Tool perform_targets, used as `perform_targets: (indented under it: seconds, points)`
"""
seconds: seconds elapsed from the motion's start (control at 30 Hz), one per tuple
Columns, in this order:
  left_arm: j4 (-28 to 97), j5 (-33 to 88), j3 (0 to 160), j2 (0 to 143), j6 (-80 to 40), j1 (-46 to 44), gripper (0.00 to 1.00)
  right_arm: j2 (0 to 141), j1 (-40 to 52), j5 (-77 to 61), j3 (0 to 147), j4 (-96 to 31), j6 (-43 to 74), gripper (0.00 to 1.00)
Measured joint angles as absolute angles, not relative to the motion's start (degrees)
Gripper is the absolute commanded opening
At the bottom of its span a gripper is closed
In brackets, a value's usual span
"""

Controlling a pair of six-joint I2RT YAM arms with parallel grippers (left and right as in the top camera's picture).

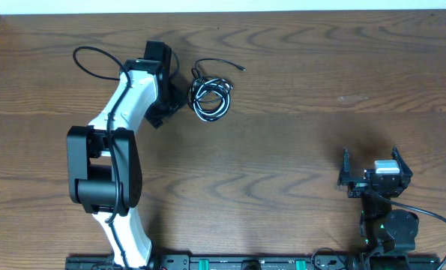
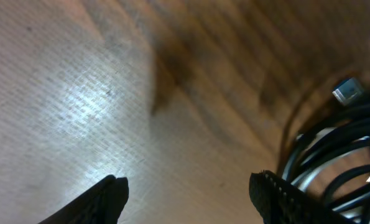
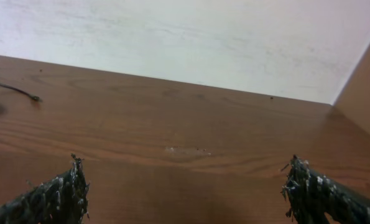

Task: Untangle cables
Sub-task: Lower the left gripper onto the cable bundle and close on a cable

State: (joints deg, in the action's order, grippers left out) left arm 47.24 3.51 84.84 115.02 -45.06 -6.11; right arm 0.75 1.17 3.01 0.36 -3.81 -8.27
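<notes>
1. Farthest left on the table (image 1: 282, 135), a thin black loop (image 1: 95, 64) curls out beside my left arm (image 1: 125, 97). I cannot tell whether it is a loose cord or the arm's own wiring.
2. My left arm reaches up the table to its far left-centre part, with my left pincer (image 1: 168, 111) low over the wood.
3. In the left wrist view, my left pincer (image 2: 189, 183) stands apart. Its two dark fingers (image 2: 107, 199) have only bare wood between them and grip nothing.
4. The cables (image 1: 210, 99) lie just to the right of that pincer as one small tangled bundle of black and white loops. One black tail (image 1: 234, 64) trails off to the upper right.
5. From the left wrist, the cables (image 2: 334, 155) crowd the right edge, outside my right-hand finger and close against it. A small silver plug (image 2: 347, 92) sits at the top of the heap.
6. Far to the right and near the table's front edge, my right pincer (image 1: 371, 161) is well apart from the bundle.
7. My right pincer (image 3: 185, 180) is spread wide and holds nothing, facing bare wood and a pale wall (image 3: 172, 37). A thin cord end (image 3: 13, 90) shows at the left edge.
</notes>
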Motion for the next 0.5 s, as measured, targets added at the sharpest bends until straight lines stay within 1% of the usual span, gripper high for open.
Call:
perform_targets:
  seconds: [0.1, 0.2, 0.5]
  points:
    - [46.15, 5.02, 84.84, 115.02, -48.84, -6.11, 0.71, 0.73, 1.17, 3.01, 0.36, -3.81, -8.27, 0.99]
    - [45.3, 9.78, 84.84, 115.02, -51.29, -6.11, 0.71, 0.73, 1.17, 3.01, 0.36, -3.81, -8.27, 0.99]
    - [46.06, 27.62, 84.84, 115.02, -53.82, -6.15, 0.72, 0.73, 1.17, 3.01, 0.36, -3.81, -8.27, 0.99]
